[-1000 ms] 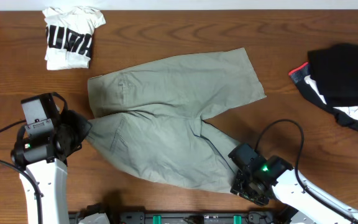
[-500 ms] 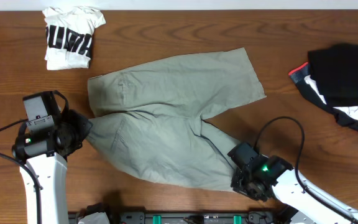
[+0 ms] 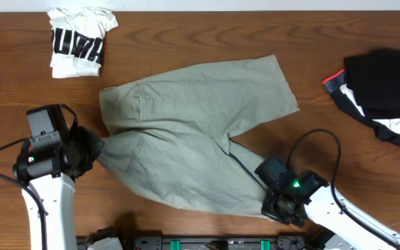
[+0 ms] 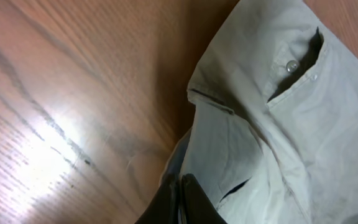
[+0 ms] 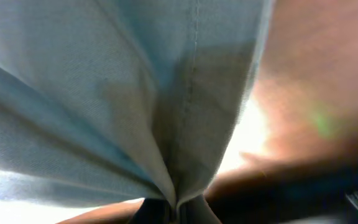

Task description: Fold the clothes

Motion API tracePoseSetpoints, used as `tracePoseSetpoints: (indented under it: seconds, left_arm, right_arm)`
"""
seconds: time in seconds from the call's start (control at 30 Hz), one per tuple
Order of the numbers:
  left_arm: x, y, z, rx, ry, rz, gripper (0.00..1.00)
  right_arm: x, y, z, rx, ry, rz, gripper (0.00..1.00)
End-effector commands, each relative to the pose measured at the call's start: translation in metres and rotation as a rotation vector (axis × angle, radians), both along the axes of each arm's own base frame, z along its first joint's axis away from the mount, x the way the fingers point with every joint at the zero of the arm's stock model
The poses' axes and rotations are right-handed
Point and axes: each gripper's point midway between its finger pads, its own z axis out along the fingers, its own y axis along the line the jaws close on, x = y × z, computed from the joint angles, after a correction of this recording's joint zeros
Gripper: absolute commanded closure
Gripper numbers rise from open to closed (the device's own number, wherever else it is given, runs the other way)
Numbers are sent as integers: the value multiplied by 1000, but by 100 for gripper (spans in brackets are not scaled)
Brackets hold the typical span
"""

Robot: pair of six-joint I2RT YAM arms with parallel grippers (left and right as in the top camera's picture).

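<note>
Pale khaki grey-green cotton shorts (image 3: pixel 193 132) lie spread near the middle of the brown wooden table (image 3: pixel 207 42), waistband to the left, the two legs running right. The upper leg lies flat; the lower one slants down toward the near edge.

Left gripper (image 3: pixel 92 149): fingers together, clamped on the lower waistband corner. Its wrist view shows the cloth (image 4: pixel 278 124) bunched into the dark fingertips (image 4: pixel 188 199), with a small button (image 4: pixel 291 65) by a pocket slit above.

Right gripper (image 3: pixel 271 201): fingers together on the lower leg's hem. In the wrist view the fabric (image 5: pixel 104 93) gathers into pleats that meet at the pinch (image 5: pixel 176 208).

Also on the table, well apart from the shorts: a folded white tee with black print (image 3: pixel 78 42) at the far left corner, and a black crumpled garment pile (image 3: pixel 384 90) at the right edge.
</note>
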Motion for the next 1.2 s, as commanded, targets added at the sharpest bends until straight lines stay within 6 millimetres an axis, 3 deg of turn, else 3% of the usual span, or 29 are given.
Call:
tracePoseSetpoints:
  seconds: [0.0,0.23,0.47,0.63,0.97,1.17]
  left_arm:
    - [-6,-1,19,26,-47,-5,94]
    - [-34,-9,22,13,-8,-3,94]
    - [-41,-24,26,-53,-22,-32,94]
    - [-21,-19,38,-29,-114,-37,94]
    - [34,-1,79,54,-388,-27,94]
    - [57,6,76,59,-406,-28,94]
  right_arm:
    - [11,9,25,11,-24,27,99]
    - [18,15,64,16,-28,58,99]
    - [50,24,96,28,-172,87,99]
    - [82,16,119,-30,-322,59,99]
    - [156,-13,140,-57,-562,-54,99]
    - [194,-17,157,-27,-707,-49,99]
